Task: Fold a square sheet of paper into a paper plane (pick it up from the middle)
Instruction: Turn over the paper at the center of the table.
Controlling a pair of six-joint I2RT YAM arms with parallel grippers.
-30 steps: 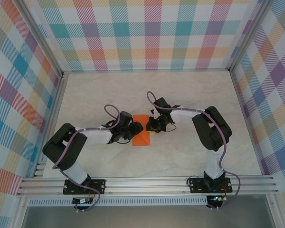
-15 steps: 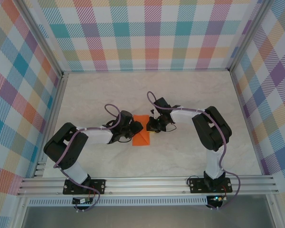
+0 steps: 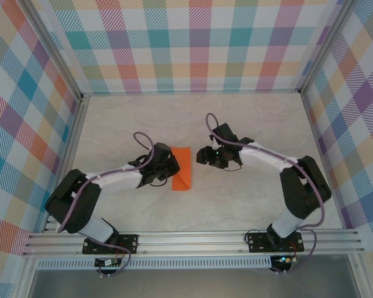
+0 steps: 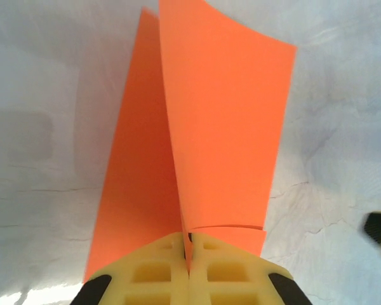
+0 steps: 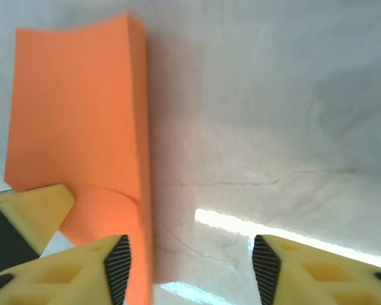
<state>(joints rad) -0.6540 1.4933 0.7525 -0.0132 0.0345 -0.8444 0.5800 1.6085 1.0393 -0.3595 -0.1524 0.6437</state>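
Lies wide open across the table (image 3: 255,118) behind the square sheet of paper (image 3: 183,166), up to the plaid walls (image 3: 193,49). Blocked on the sheet's left by the left gripper (image 3: 172,169), clamped on its edge. Leaves only a slim gap to the right gripper (image 3: 202,155), fingers spread. Hemmed on the near side by left arm (image 3: 115,180) and right arm (image 3: 270,160).

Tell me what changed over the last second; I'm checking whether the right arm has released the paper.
The right gripper came off the folded orange paper and drew back rightwards, its fingers open. The left gripper has just closed on the paper's edge, and the paper lies about where it was.
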